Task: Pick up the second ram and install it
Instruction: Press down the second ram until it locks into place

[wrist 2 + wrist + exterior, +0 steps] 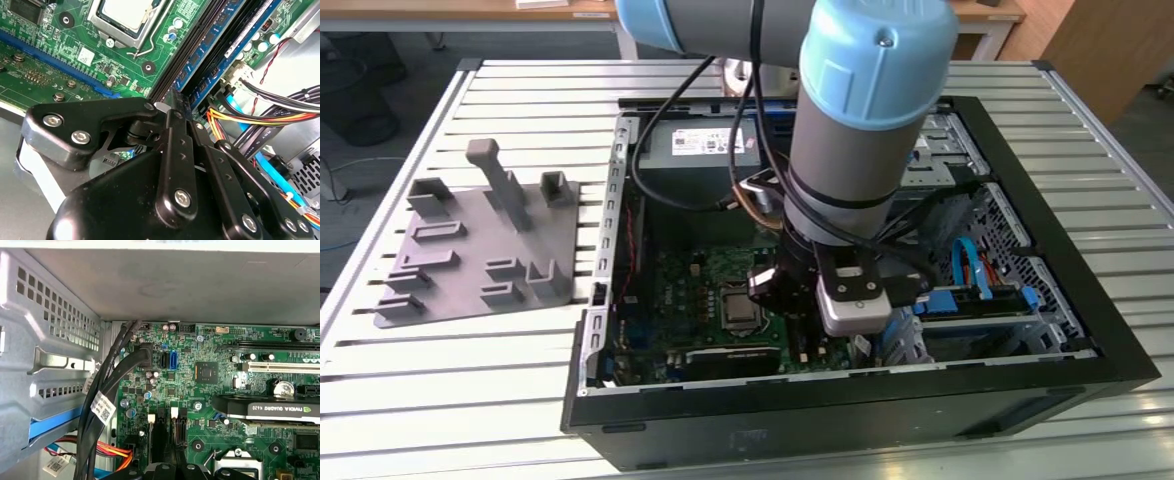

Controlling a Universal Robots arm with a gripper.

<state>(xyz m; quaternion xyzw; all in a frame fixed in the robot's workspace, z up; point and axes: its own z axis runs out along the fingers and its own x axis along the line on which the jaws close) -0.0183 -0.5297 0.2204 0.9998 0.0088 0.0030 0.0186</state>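
While the gripper (pixel 176 107) sits low over the motherboard (pixel 55 60), fingers seemingly closed, the second ram (pixel 212 50) lies seated at one o'clock.

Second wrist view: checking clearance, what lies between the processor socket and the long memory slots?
Green motherboard with small silver capacitors and the socket's wire lever, in the second wrist view.
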